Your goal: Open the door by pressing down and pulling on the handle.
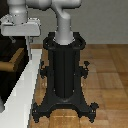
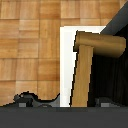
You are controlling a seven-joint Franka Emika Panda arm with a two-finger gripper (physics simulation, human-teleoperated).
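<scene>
**A:** What fills the exterior view?

**B:** A matte black pedestal (image 1: 64, 75) stands at the centre, a ribbed column flaring into four splayed feet with small knobs at their ends. It rests on a wooden floor (image 1: 107, 65) of warm brown square tiles. A smooth pale grey arm (image 1: 64, 22) rises from the column's top and bends toward the upper left of the frame.

**A:** And the door?

**B:** The door (image 1: 7, 62) sits at the left edge: a flat near-black panel with a pale white-grey frame edge (image 1: 25, 82) running diagonally down toward the lower left. The handle (image 1: 12, 61) shows there as a small tan-brown bar against the dark panel.

**A:** Where is the pincer relative to the handle?

**B:** The gripper (image 1: 28, 48) hangs from a boxy grey hand at the upper left, one thin finger pointing down, just above and to the exterior view's right of the handle. Whether they touch is unclear.

**A:** What does the wrist view add?

**B:** The handle (image 2: 92, 60) is large there: a smooth tan cylinder lying across, joined to a long flat bar, forming a bent L. Behind it lie the white frame edge (image 2: 67, 60) and the black door (image 2: 107, 75).

**A:** Is the pincer released or clenched?

**B:** Released; the fingertips are spread wide apart.
</scene>
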